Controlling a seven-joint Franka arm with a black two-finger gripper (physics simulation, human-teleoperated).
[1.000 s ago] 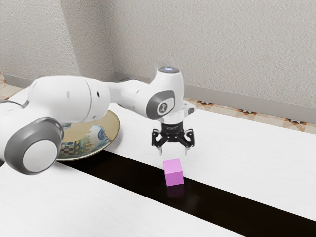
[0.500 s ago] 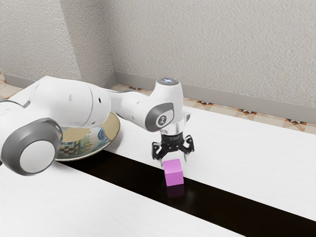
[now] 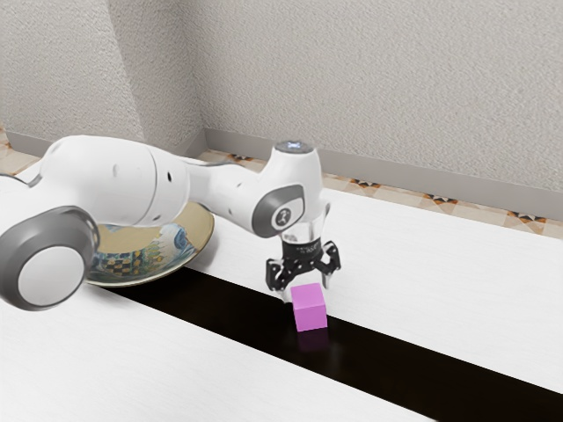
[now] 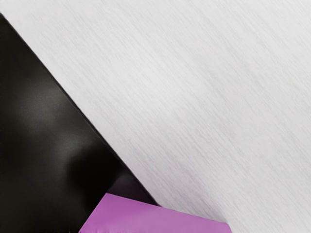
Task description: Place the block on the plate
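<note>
The pink block (image 3: 310,310) is sitting on the dark strip (image 3: 396,360), well apart from the plate (image 3: 208,232) at the exterior view's left; lifting and placing are awaiting. The gripper (image 3: 307,292) is hovering by the block's far side, jaws standing apart, gripping nothing; any touch is escaping me.

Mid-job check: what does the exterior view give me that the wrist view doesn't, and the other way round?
Exterior view: the arm, the patterned plate, the wall, and the gripper, jaws apart, low at the block.
Wrist view: fine streaked grain of the white tabletop, close up.
Shared: the block, the black strip and the white tabletop.
</note>
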